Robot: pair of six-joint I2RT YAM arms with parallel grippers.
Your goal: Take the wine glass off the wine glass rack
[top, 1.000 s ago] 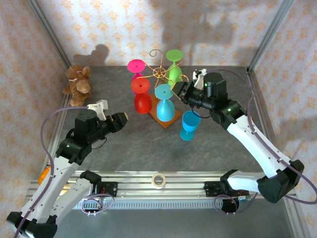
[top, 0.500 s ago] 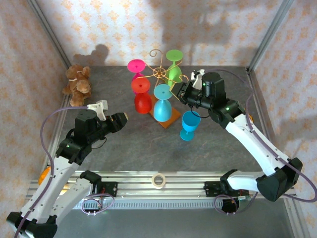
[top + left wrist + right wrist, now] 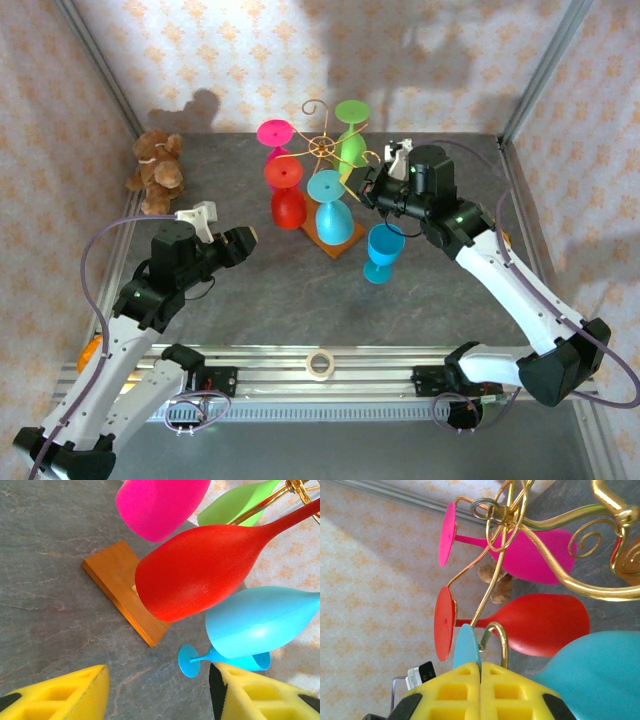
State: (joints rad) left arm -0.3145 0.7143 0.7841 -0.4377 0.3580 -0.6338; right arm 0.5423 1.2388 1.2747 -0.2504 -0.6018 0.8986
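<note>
The wine glass rack (image 3: 322, 147) is gold wire on a wooden base (image 3: 326, 246) at mid-table. Pink (image 3: 274, 135), red (image 3: 288, 205), green (image 3: 351, 140) and light-blue (image 3: 331, 215) wine glasses hang from it upside down. My right gripper (image 3: 366, 190) reaches in from the right. In the right wrist view the right gripper (image 3: 480, 672) is shut on the edge of the light-blue glass's foot (image 3: 466, 647), beside a wire hook (image 3: 500, 630). My left gripper (image 3: 245, 240) stands open to the left of the rack, and the left gripper (image 3: 157, 680) holds nothing.
A darker blue glass (image 3: 382, 250) stands upright on the table just right of the rack base, under my right arm. A teddy bear (image 3: 157, 172) sits at the back left. A tape roll (image 3: 320, 364) lies by the near rail. Walls close the sides.
My right gripper has closed its fingers onto the foot of the light-blue glass and edged slightly left toward the rack. The left arm has not moved.
</note>
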